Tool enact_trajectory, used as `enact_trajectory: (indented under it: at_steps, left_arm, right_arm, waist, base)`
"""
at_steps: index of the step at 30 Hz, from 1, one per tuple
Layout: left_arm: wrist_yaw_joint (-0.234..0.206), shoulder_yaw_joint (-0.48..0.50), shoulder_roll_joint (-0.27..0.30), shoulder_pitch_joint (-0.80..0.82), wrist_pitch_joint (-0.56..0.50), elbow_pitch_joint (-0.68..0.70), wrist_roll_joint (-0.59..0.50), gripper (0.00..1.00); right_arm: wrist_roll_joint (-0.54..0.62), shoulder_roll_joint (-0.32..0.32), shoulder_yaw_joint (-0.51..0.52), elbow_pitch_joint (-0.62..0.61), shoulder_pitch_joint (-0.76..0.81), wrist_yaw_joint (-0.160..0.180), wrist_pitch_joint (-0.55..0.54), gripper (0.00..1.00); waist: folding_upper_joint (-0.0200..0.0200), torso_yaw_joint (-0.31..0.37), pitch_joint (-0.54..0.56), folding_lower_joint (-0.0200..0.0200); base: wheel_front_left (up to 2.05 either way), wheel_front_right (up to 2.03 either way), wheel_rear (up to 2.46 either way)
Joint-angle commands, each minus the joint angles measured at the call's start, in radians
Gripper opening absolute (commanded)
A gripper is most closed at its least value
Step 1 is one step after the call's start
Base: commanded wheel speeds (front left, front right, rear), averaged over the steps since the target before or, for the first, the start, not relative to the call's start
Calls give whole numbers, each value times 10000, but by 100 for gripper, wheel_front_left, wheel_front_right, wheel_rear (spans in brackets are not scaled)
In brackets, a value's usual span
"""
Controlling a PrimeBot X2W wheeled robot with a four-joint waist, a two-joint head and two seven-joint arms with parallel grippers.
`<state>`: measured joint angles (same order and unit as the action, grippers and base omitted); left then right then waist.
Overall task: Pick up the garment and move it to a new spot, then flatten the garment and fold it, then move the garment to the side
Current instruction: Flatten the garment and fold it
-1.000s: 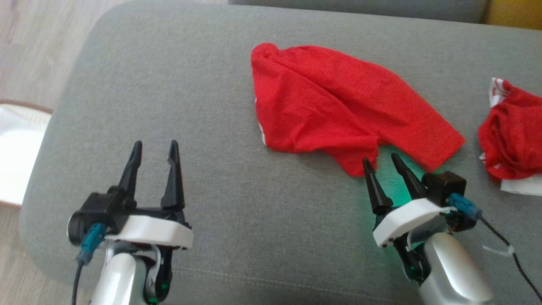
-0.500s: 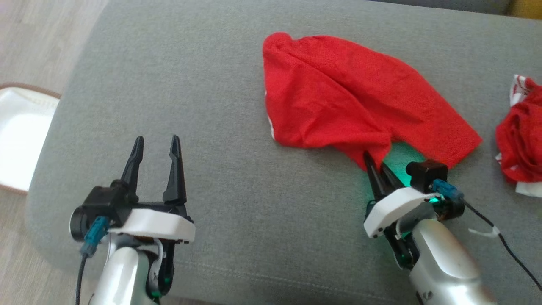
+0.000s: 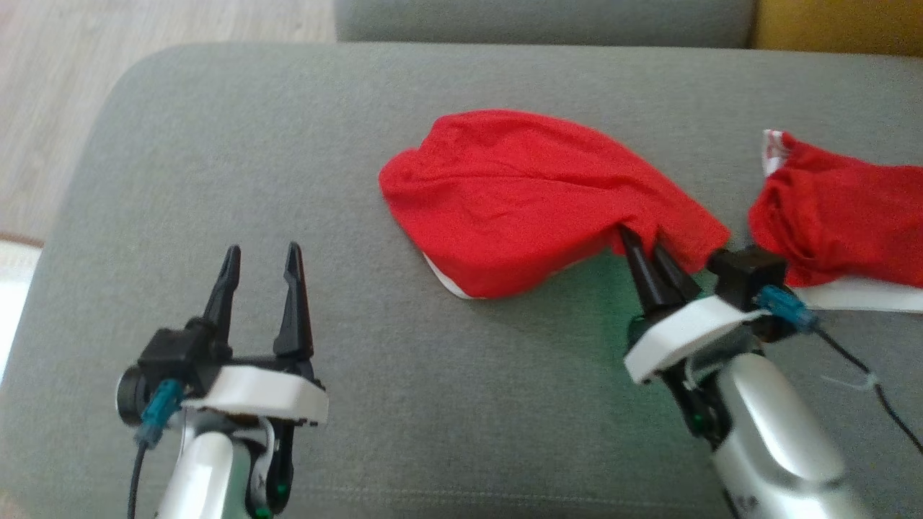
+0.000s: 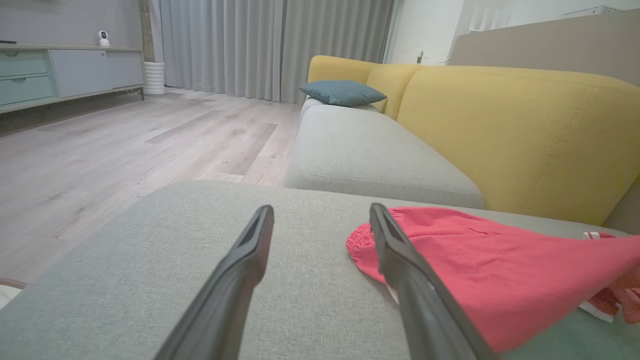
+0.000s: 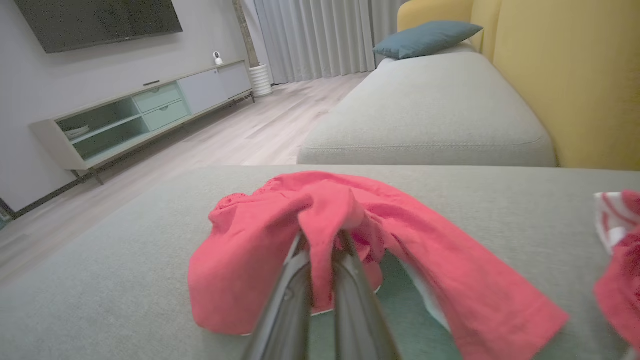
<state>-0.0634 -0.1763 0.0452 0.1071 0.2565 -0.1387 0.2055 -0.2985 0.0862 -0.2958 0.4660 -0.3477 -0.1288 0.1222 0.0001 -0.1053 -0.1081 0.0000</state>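
I have the right gripper (image 3: 643, 244) pressed together on the garment (image 3: 505, 194), pinching a bunch of red cloth at the garment's 4 o'clock edge; in the right wrist view the fabric is drawn into a peak over the two fingers and drapes down either side of them, with a strip hanging between. The garment lies crumpled on the grey cushion (image 3: 346, 144), toward 1 o'clock from the middle of the head view; a white band shows along its 6 o'clock hem; its 9 o'clock end rests on the cushion, while the part by the grip looks raised. A green glow falls on the cushion just beneath the pinch.

My left gripper (image 3: 262, 249) sits at 8 o'clock in the head view, fingers spread and holding nothing; it is over bare cushion, well apart from the garment.

At 3 o'clock of the garment a second red cloth (image 3: 829, 209) with white trim lies bunched; it is near the garment, but I cannot tell whether the two touch. In the left wrist view a yellow backrest (image 4: 500, 125) stands at 2 o'clock beyond the cushion; a blue pillow (image 4: 342, 92) lies at 12 o'clock on the next seat; pale wooden floor (image 4: 125, 140) spreads toward 10 o'clock.
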Motion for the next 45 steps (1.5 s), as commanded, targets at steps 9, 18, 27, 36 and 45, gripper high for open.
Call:
enact_trajectory:
  at_steps: [9, 18, 27, 36, 45]
  left_arm:
    - [-61, 252, 51, -36, 53, 365, 120, 100]
    - [-25, -117, 51, 295, 53, 334, 153, 100]
    - [-56, -424, 51, 677, 53, 280, 232, 100]
    - [-87, -506, 51, 921, 53, 254, 160, 100]
    - [-63, -369, 51, 953, 53, 240, 106, 100]
  right_arm:
    - [-259, 1241, 789, -3059, 897, -19, -2791, 0]
    - [-232, 1804, 1621, -3368, 385, -19, -5501, 0]
    - [607, 2565, 1611, -961, -1249, -19, -5841, 0]
    - [1596, 2272, 2118, 1796, -2711, -19, -3982, 100]
    - [1798, 1538, 2260, 2551, -2965, -19, -1643, 100]
  waist:
    - [-1, 471, 292, 0]
    - [-1, -100, -349, 0]
    - [-1, -715, -937, 0]
    - [-1, -709, -1228, 0]
    - [-1, -208, -912, 0]
  base:
    - [0, 0, 0]
    - [0, 0, 0]
    - [0, 0, 0]
    - [0, 0, 0]
    - [0, 0, 0]
